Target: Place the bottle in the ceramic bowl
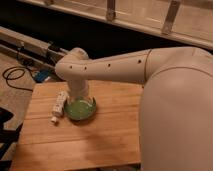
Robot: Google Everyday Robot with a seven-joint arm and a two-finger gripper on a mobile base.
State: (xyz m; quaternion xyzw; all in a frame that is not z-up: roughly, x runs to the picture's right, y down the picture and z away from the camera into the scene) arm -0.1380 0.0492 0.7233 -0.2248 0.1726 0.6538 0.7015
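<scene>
The slim white bottle [59, 104] lies on its side on the wooden table [100, 135], its pale cap pointing toward the table's front. It lies just left of the green ceramic bowl [80, 109], close to or touching its rim. The bowl looks empty inside. My white arm reaches in from the right and bends down over the bowl's far rim. The gripper [80, 97] hangs at the end of it, well above the back of the bowl and right of the bottle. It holds nothing that I can see.
My bulky white arm [170, 100] covers the right side of the table. Black cables [12, 75] lie on the floor at the left. A metal rail [30, 47] runs behind the table. The table's left edge is close to the bottle.
</scene>
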